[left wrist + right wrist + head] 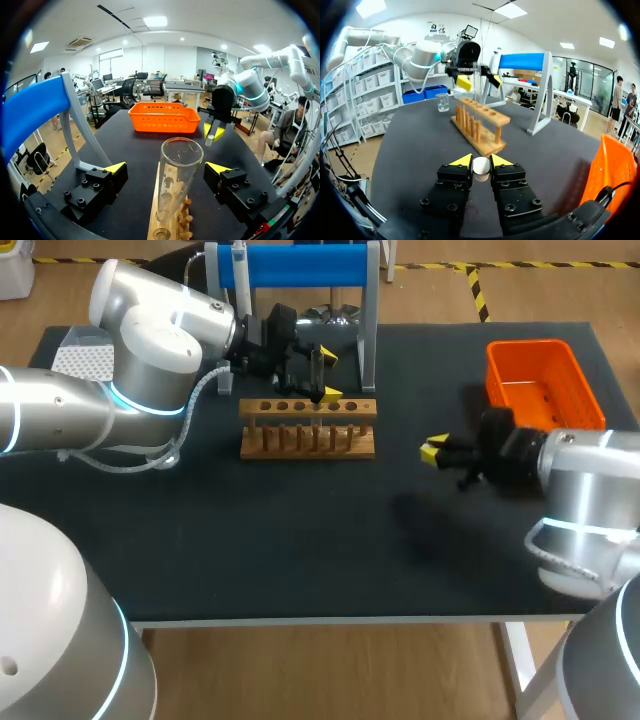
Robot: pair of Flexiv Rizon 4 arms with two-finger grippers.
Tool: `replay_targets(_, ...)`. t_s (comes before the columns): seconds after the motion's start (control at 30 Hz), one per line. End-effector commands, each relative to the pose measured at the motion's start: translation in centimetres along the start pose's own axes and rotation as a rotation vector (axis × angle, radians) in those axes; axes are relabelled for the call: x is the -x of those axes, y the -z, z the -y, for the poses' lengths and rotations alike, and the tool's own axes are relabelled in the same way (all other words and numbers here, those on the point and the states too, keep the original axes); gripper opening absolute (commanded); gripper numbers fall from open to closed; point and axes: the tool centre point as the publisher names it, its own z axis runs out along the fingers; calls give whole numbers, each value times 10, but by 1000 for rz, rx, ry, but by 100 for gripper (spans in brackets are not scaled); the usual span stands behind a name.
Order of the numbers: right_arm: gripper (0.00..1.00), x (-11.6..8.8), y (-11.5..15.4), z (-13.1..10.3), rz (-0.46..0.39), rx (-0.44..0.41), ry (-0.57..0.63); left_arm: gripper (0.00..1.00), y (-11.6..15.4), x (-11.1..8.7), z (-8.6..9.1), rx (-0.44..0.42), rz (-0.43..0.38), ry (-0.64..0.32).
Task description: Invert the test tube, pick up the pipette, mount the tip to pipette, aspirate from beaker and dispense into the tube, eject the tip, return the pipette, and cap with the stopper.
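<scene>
Near the far edge of the counter (300,560), the wooden rack (308,427) holds the test tube (175,180) upright and open-mouthed. The tube sits between the spread fingers of the left hand (166,168), untouched by either. The right hand (433,449), toward the counter's right edge and well apart from the rack, pinches the white stopper (481,165); capping looks due, so line it squarely over the mouth and press straight down.

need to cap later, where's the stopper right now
The stopper sits clamped in the right end effector, right of the wooden rack in the head view.
</scene>
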Motion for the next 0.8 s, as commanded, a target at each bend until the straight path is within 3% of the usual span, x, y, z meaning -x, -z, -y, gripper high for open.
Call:
replay_targets(0.03,0,15,12,-32,-111,-25,12,100,0,2,0,2,-4,1)
replay_targets(0.47,0,36,16,-125,-248,-19,198,100,0,2,0,2,-4,1)
replay_targets(0.8,0,36,-1,-165,-370,-24,247,100,0,2,0,2,-4,1)
